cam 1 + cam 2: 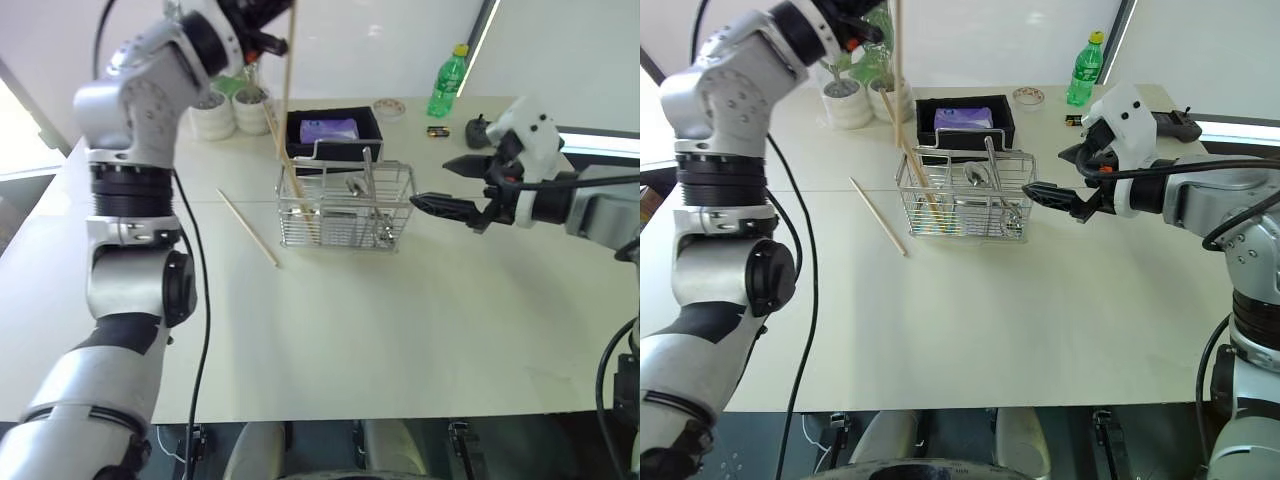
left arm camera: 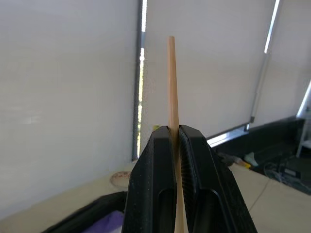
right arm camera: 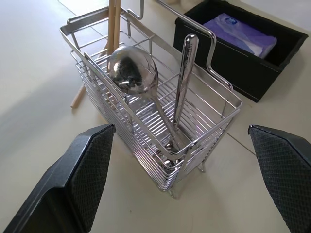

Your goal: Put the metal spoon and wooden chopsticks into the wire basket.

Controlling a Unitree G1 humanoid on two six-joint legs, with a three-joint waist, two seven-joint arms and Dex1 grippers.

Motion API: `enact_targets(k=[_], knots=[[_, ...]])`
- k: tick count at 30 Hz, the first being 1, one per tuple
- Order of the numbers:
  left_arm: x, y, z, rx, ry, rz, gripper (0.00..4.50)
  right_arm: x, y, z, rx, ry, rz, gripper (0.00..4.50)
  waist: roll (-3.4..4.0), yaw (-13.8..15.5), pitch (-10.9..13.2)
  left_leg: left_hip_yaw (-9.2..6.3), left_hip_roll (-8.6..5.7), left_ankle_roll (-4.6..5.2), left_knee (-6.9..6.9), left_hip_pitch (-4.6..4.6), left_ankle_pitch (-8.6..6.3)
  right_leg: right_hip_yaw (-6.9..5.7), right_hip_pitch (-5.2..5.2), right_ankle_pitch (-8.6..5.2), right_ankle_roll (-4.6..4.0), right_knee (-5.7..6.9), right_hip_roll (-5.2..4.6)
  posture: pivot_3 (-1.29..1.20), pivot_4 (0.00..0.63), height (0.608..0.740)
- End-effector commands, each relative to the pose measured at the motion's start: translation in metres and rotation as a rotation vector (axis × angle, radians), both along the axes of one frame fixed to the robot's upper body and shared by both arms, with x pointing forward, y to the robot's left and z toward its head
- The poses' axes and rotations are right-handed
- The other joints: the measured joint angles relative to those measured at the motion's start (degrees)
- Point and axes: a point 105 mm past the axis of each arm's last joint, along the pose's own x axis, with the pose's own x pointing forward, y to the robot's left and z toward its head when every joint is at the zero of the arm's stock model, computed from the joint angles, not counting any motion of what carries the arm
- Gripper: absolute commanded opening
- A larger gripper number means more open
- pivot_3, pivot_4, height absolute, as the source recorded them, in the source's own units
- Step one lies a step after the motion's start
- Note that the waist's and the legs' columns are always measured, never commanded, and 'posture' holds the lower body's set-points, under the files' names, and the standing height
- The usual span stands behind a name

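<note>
Presently the left gripper point(image 2: 175, 141) is clenched on one pale wooden chopstick point(image 1: 287, 90), held nearly upright with its lower end at or just inside the left end of the small silver wire basket point(image 1: 345, 215). A second chopstick point(image 1: 248, 228) lies flat on the table point(image 1: 400, 330), just left of the basket. The shiny metal spoon point(image 3: 133, 73) is inside the basket, bowl uppermost. The right gripper point(image 1: 450, 185) hangs released beside the basket's right end. Judged step: depositing the held stick. The next move calls for lowering it and letting go, then collecting the other. Whether the stick's tip touches the basket floor cannot be made out.
</note>
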Motion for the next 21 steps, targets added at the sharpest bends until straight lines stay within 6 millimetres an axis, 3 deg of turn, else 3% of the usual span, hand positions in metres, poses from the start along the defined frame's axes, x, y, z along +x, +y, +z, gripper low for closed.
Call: enact_targets(k=[1,7,11,16,17,21], knots=[[-0.002,-0.008,0.002,0.028,-0.075,0.009,0.03,-0.005,-0.002,0.013,0.021,-0.06,-0.019,4.5,0.0,-0.07,0.0,0.0,0.01,0.01,0.0,0.0,0.0,0.0,0.0,0.0,0.0,0.0,0.0,0.0,0.15,0.716],[0.011,-0.022,-0.032,0.063,-0.069,0.027,0.03,-0.009,-0.006,0.014,0.045,-0.061,-0.051,4.5,0.03,0.1,-0.01,-0.01,0.01,0.02,0.04,0.01,0.0,0.0,0.02,0.0,0.0,0.01,0.02,0.0,0.15,0.716],[0.014,-0.024,-0.038,0.019,-0.052,0.01,1.56,-0.01,-0.007,0.014,0.054,-0.06,-0.062,4.5,0.02,0.11,-0.01,-0.01,0.01,0.03,0.05,-0.01,0.0,0.0,0.02,0.0,0.0,0.01,0.02,0.0,0.15,0.716],[0.012,-0.016,-0.03,-0.07,-0.013,0.002,4.18,-0.009,-0.009,0.013,0.057,-0.053,-0.075,4.5,0.03,-0.02,-0.01,0.0,0.01,0.09,0.04,0.0,-0.04,0.0,0.01,0.0,0.0,0.01,0.02,0.0,0.15,0.716],[0.012,-0.014,-0.028,-0.081,-0.011,0.007,4.42,-0.008,-0.009,0.013,0.058,-0.052,-0.076,4.5,0.03,-0.03,-0.01,-0.01,0.01,0.09,0.04,0.0,-0.04,0.0,0.01,0.0,0.0,0.02,0.02,0.0,0.15,0.716],[0.01,0.003,-0.016,-0.104,-0.008,0.057,4.42,-0.005,-0.008,0.012,0.059,-0.046,-0.073,4.5,0.03,0.04,-0.01,-0.01,0.02,0.09,0.06,0.01,-0.04,0.0,0.02,0.0,0.0,0.02,0.03,0.0,0.15,0.716]])
